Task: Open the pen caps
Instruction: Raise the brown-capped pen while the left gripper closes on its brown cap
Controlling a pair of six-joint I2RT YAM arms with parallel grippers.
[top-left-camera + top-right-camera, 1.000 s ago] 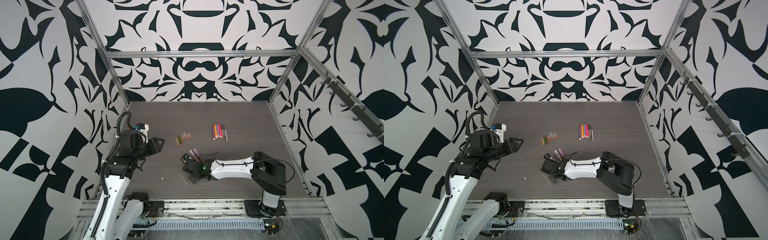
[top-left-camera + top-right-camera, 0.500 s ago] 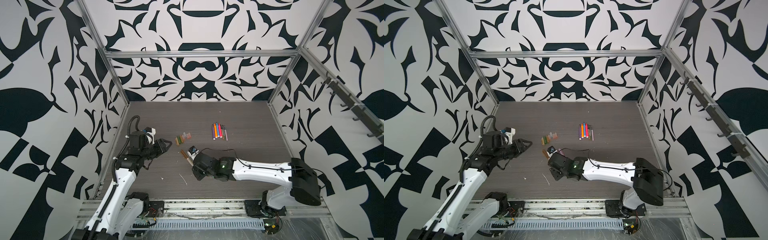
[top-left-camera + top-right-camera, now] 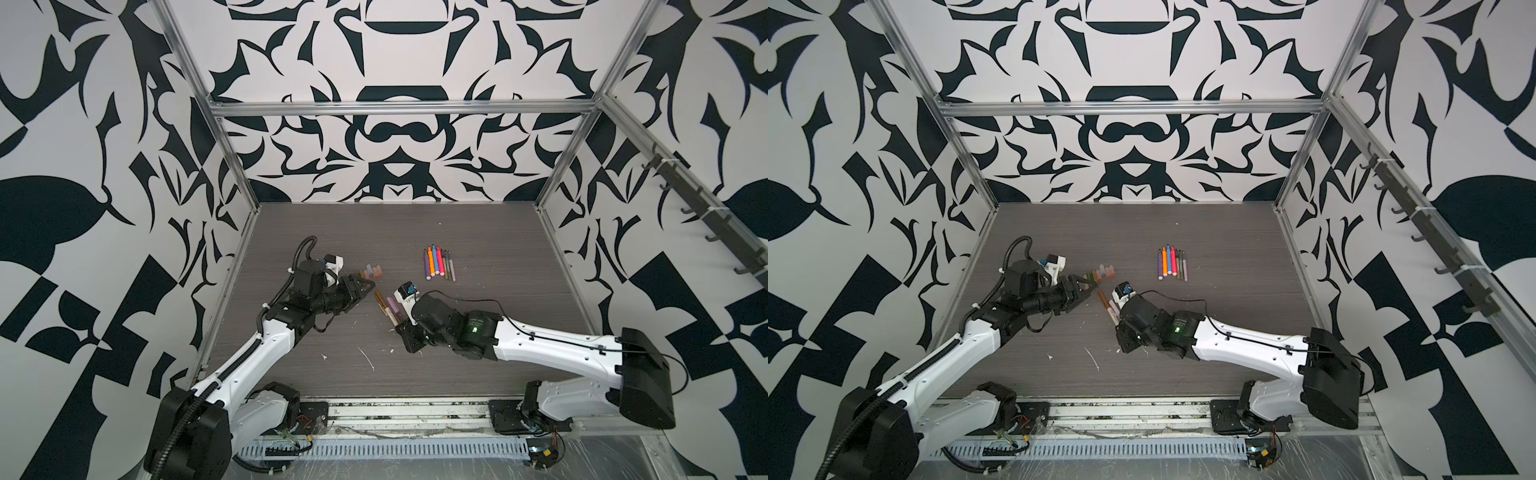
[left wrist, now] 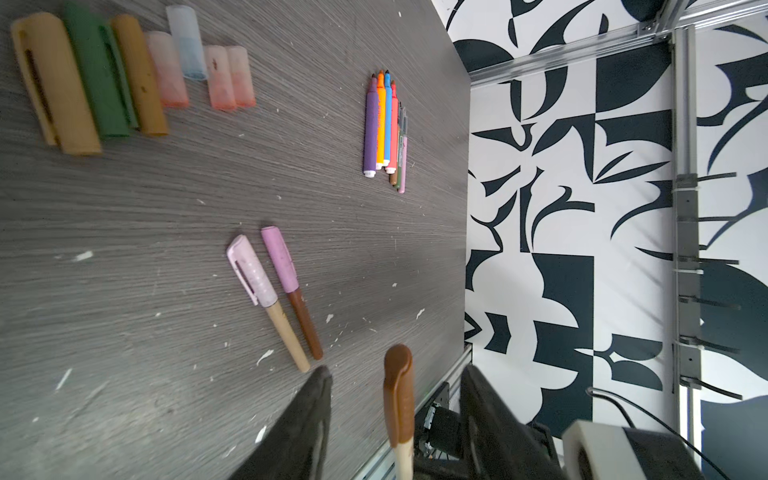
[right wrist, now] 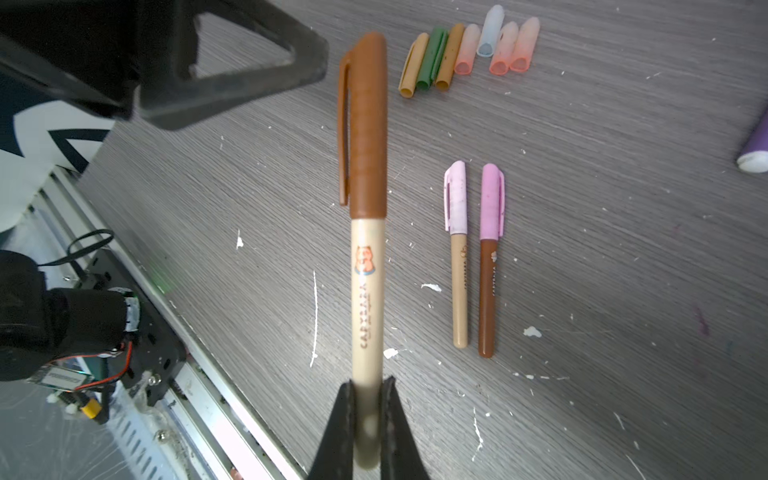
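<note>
Pen [image 5: 366, 291]: light, stiff, smooth plastic, likely slip-prone; held above counter [image 5: 623, 291], tail end pinched between right fingers [image 5: 338, 432]. Brown cap [image 5: 365, 124]: probably friction fit; best hold mid-cap, clear of side clip. Left fingers [image 4: 307, 424] spread, flanking cap, no contact seen

read "capybara" lengthwise along the tan barrel of the brown-capped pen [image 5: 366, 307], just below a small orange animal emblem [image 5: 365, 261]. noticed similar small print on the barrels of the tan pen [image 5: 459, 291] and the brown pen [image 5: 487, 299] lying side by side, too small to make out for certain. found no other legible writing.
</note>
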